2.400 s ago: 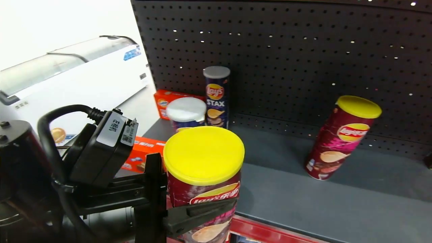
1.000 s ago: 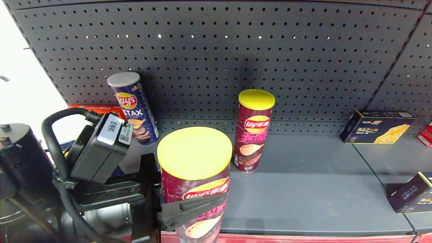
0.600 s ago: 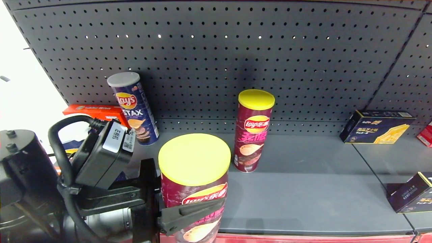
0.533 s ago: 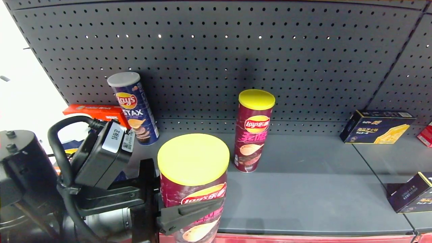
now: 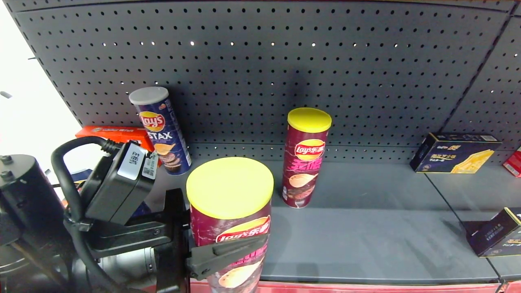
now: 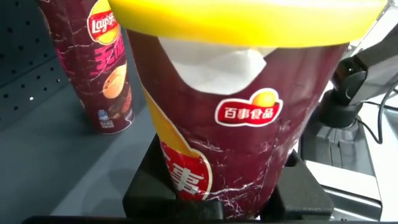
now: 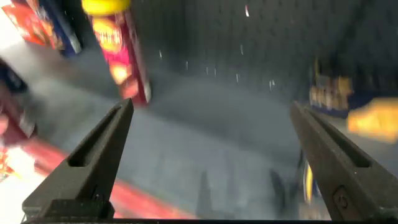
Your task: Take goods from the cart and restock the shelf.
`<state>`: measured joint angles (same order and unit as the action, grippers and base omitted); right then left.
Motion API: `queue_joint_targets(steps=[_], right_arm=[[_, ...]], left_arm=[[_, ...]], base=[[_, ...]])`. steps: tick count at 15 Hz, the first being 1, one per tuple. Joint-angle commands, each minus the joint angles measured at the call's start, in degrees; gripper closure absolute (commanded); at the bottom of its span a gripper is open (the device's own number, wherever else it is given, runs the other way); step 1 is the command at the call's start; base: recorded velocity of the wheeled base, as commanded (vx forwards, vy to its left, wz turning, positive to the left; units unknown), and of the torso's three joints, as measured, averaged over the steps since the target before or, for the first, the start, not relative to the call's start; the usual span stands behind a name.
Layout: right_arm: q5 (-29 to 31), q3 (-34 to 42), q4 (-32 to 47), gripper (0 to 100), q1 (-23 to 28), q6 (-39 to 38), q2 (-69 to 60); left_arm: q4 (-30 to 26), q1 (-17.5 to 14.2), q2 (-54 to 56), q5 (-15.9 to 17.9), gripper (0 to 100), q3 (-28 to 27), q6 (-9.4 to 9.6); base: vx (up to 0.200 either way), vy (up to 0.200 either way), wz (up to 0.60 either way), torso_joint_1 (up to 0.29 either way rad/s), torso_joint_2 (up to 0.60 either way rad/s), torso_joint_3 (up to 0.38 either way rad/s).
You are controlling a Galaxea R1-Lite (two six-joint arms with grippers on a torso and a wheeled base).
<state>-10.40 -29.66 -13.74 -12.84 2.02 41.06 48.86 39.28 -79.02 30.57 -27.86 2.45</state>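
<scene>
Clamped upright in the left gripper (image 5: 222, 242) at the front edge of the grey metal shelf (image 5: 366, 232): maroon cardboard crisp tube with yellow plastic lid (image 5: 230, 189). Standing just behind, near the dark perforated back panel (image 5: 285, 61), a matching yellow-lidded tube (image 5: 306, 158). Facing the shelf with fingers spread wide, the right gripper (image 7: 210, 109).

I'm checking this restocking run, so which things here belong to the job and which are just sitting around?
Part of the job: held maroon can, left gripper, shelf.
Just sitting there: standing maroon can, blue can, orange box, rear dark box, front dark box.
</scene>
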Motion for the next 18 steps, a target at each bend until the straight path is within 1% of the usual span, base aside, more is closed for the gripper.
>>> queue_joint_targets(steps=[1,2,4,5,7,8,9,10,11,12,13,14,16,18], right_arm=[[-1.29,-1.89,-6.12,0,-1.40,0.61,13.17],[-2.61,-2.60,-6.12,0,-1.67,0.61,14.66],[-9.82,-4.18,-7.00,0,-2.02,0.70,20.29],[-11.49,-4.53,-7.97,0,-2.19,0.70,22.14],[-13.24,-6.29,-12.98,0,-1.93,1.32,27.94],[-18.17,-6.46,-16.58,0,-1.49,1.58,30.22],[-24.32,-6.46,-20.54,0,-0.43,1.93,32.33],[-27.66,-6.38,-23.35,0,-0.17,2.72,34.53],[-29.15,-6.38,-24.41,0,-0.26,3.25,35.58],[-33.81,-6.90,-27.04,0,-0.08,3.95,38.66],[-35.30,-7.25,-27.92,0,-0.08,4.13,39.63],[-39.52,-8.05,-32.05,0,-0.08,5.71,43.84],[-43.65,-10.07,-37.24,0,-0.08,8.00,49.29],[-44.62,-12.88,-37.59,0,-0.70,8.08,52.19]], left_arm=[[0.10,-0.08,0.09,-0.08,100,-0.01,0.01],[0.10,-0.08,0.09,-0.25,100,-0.01,0.01],[0.01,-1.49,0.09,-0.43,100,-0.18,0.01],[0.01,-1.66,0.09,-0.43,100,-0.18,0.01],[0.01,-1.66,0.09,-0.78,100,-0.09,0.01],[0.01,-1.66,0.09,-1.22,100,0.17,-0.08],[0.01,-1.66,0.09,-1.48,100,-0.09,0.01],[0.01,-1.66,0.09,-1.75,100,-0.27,-0.08],[0.01,-1.66,0.09,-1.75,100,-0.36,-0.08],[0.01,-2.36,0.18,-1.75,100,-0.62,-0.08],[0.01,-2.63,0.18,-1.75,100,-0.62,-0.08],[0.01,-3.16,0.27,-1.57,100,-0.62,-0.08],[0.01,-3.68,0.45,-1.57,100,-0.53,-0.17],[0.01,-4.21,0.62,-1.39,100,-0.62,-0.17]], base=[[0.000,0.000,0.00,0.000,0.00,0.000],[0.000,0.000,0.00,0.000,0.00,0.000],[0.000,0.000,0.00,0.000,0.00,0.000],[0.000,0.000,0.00,0.000,0.00,0.000],[0.000,0.000,0.00,0.000,0.00,0.000],[0.000,0.000,0.00,0.000,0.00,0.000],[0.000,0.000,0.00,0.000,0.00,0.000],[0.000,0.000,0.00,0.000,0.00,0.000],[0.000,0.000,0.00,0.000,0.00,0.000],[0.000,0.000,0.00,0.000,0.00,0.000],[0.000,0.000,0.00,0.000,0.00,0.000],[0.000,0.000,0.00,0.000,0.00,0.000],[0.000,0.000,0.00,0.000,0.00,0.000],[0.000,0.000,0.00,0.000,0.00,0.000]])
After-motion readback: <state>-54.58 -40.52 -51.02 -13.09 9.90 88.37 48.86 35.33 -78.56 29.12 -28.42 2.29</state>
